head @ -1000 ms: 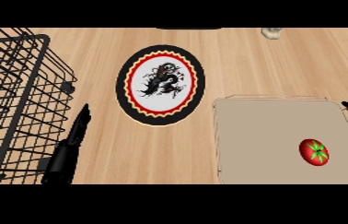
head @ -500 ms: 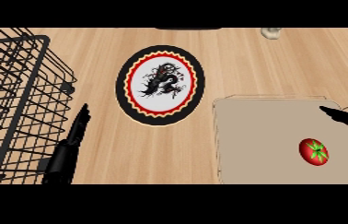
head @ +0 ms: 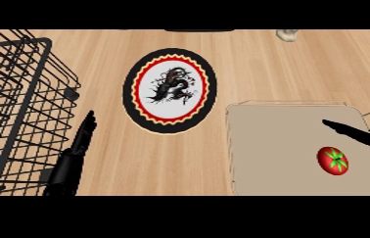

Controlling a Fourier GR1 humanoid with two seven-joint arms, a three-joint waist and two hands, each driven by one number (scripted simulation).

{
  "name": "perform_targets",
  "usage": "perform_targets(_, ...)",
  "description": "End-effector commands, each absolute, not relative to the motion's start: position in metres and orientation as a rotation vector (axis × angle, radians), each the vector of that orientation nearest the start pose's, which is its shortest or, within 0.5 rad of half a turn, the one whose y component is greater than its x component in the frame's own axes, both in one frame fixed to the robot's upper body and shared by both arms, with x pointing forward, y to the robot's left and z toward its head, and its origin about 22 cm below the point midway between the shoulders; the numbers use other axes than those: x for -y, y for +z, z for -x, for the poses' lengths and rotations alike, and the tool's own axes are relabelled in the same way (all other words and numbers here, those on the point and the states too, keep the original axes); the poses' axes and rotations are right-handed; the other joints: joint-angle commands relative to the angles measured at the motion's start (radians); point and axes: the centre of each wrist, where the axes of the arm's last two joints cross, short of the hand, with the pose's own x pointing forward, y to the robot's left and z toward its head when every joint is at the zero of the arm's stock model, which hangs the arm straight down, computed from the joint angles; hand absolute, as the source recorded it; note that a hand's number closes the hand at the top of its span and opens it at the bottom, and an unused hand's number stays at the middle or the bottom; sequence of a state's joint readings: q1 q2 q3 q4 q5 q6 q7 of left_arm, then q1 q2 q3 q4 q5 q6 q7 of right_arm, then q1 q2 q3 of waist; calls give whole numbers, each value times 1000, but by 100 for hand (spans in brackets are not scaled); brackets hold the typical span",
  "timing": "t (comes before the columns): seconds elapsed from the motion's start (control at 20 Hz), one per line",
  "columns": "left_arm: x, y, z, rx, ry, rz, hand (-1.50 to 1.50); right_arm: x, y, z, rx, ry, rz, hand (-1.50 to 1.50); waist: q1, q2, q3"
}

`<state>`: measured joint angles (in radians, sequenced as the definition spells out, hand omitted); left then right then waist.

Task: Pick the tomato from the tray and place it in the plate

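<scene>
1. Text, labels, brands, numbers, signs: I can read none anywhere in my view.
2. Plate (head: 172, 91): carries only a black dragon-like figure on a white centre, ringed in red, with a black rim; no lettering.
3. Tray (head: 278, 154): plain tan, unmarked.
4. Surface (head: 239, 56): bare wood grain, no markings.

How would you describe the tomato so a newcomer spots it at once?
Find the beige tray at the counter's right, beside the dragon-patterned plate. Near its right edge lies the tomato, just below the right hand. It is the only red, green-topped thing on the tray.
</scene>
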<state>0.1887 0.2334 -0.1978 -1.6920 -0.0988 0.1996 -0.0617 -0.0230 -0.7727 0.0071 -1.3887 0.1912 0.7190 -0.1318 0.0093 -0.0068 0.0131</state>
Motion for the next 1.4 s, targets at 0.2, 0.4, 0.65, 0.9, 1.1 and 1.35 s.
perform_targets(0.2,-316,11,-209,1538,-292,-457,0,396,40,-261,1028,1096,111,-150,10,13,-12)
perform_targets(0.4,-312,-3,-197,1521,-294,-460,0,409,40,-255,1051,1081,67,150,0,10,-13)
perform_targets(0.65,-318,24,-210,1519,-253,-470,0,408,32,-250,1127,1075,64,150,-9,8,-12)
perform_targets(0.9,-315,7,-206,1517,-269,-468,0,394,20,-258,1145,1097,97,150,-4,10,-13)
perform_targets(1.1,-275,3,-209,1559,-362,-384,0,362,86,-334,1214,1250,406,150,107,36,-10)
perform_targets(1.35,-264,19,-232,1608,-395,-365,0,358,124,-370,1233,1295,679,150,154,54,-8)
